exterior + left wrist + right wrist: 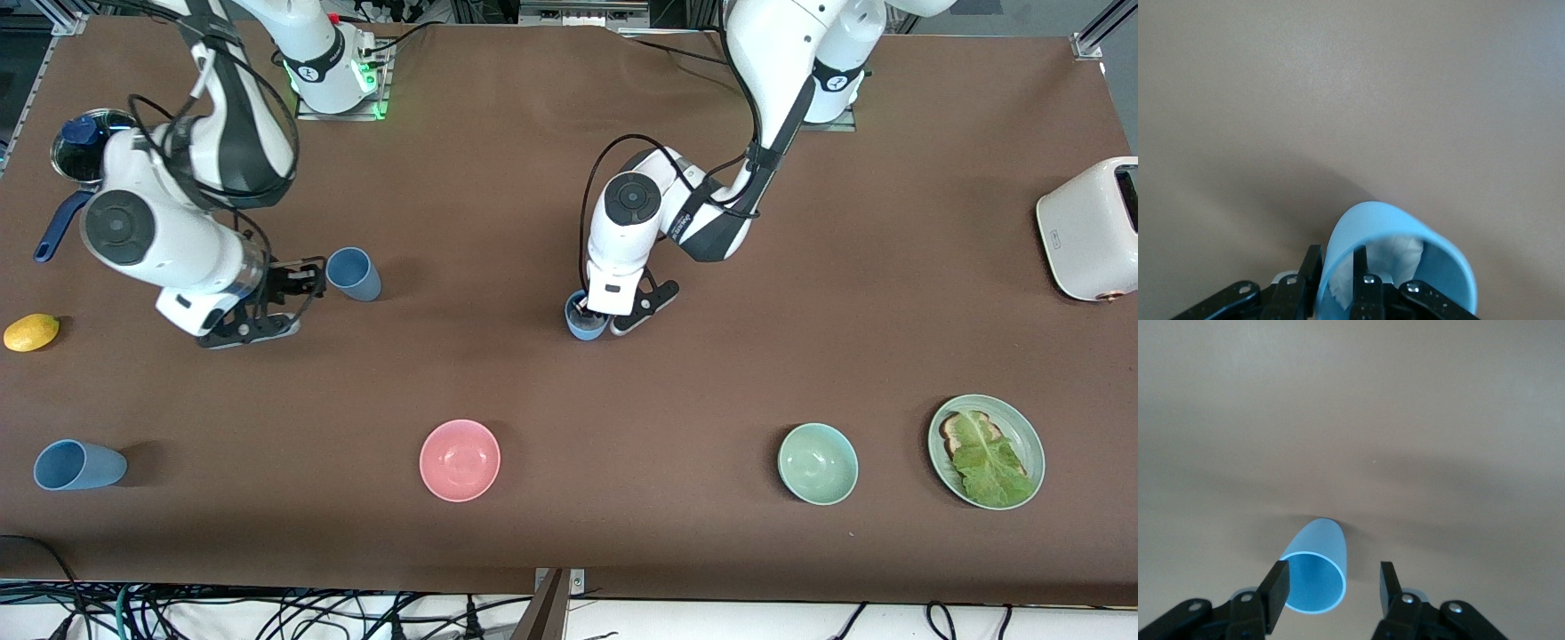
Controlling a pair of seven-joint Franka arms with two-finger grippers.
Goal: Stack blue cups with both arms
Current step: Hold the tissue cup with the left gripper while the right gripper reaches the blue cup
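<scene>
Three blue cups stand on the brown table. One blue cup (587,322) (1405,227) is mid-table. My left gripper (605,320) (1337,263) is down on it, one finger inside the mouth and one outside, slightly apart and straddling the wall. A second blue cup (353,274) (1318,550) stands toward the right arm's end. My right gripper (307,302) (1333,587) hangs open beside it, the cup's mouth showing between its fingers, close to one of them. The third blue cup (78,465) is nearest the front camera, at the right arm's end.
A pink bowl (460,460), a green bowl (818,463) and a plate (1031,444) of toast and lettuce line the camera-side edge. A white toaster (1089,228) sits at the left arm's end. A lemon (31,332) and a dark blue saucepan (84,147) sit at the right arm's end.
</scene>
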